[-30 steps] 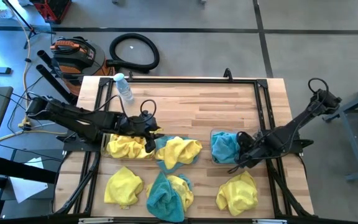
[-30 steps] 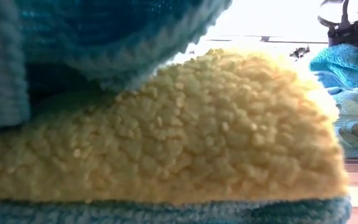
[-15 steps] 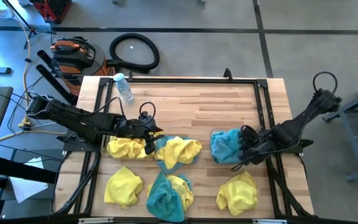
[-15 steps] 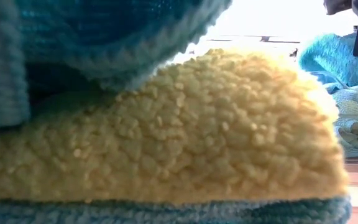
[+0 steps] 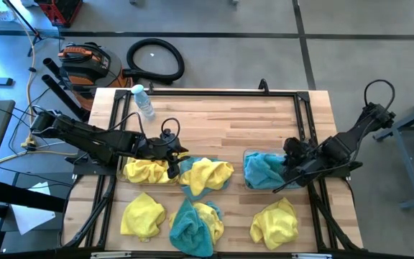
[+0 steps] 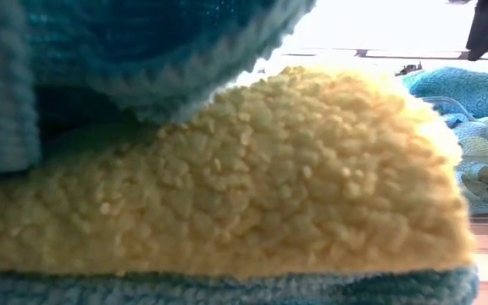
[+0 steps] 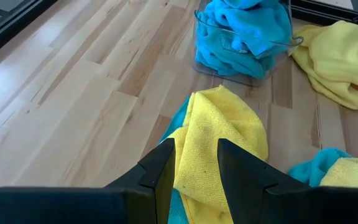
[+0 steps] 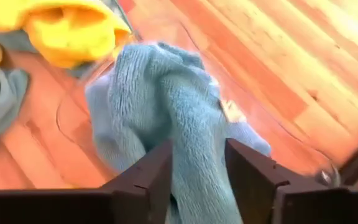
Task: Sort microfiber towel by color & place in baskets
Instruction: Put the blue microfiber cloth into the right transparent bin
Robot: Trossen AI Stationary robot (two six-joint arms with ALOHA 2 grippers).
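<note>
A see-through basket (image 5: 247, 155) right of centre holds teal towels (image 5: 261, 171). My right gripper (image 5: 284, 171) hangs open above its right side. In the right wrist view a bunched teal towel (image 8: 166, 106) lies below the fingers (image 8: 199, 168), apart from them. My left gripper (image 5: 180, 162) hovers open left of centre. A yellow towel (image 7: 222, 137) lying on a teal one shows past its fingers (image 7: 196, 165). More yellow towels (image 5: 142, 216) (image 5: 273, 221) and a teal-and-yellow heap (image 5: 192, 223) lie along the near edge.
A clear water bottle (image 5: 144, 102) lies at the table's far left. A black frame (image 5: 304, 122) runs around the wooden top, whose far half is bare wood (image 5: 221, 122). Yellow and teal towels (image 6: 227, 186) right at the lens fill the low view.
My right gripper has risen straight up from the basket and let go of the teal towel. The towel, first drawn up into a peak beneath it, has sunk back flat into the basket.
</note>
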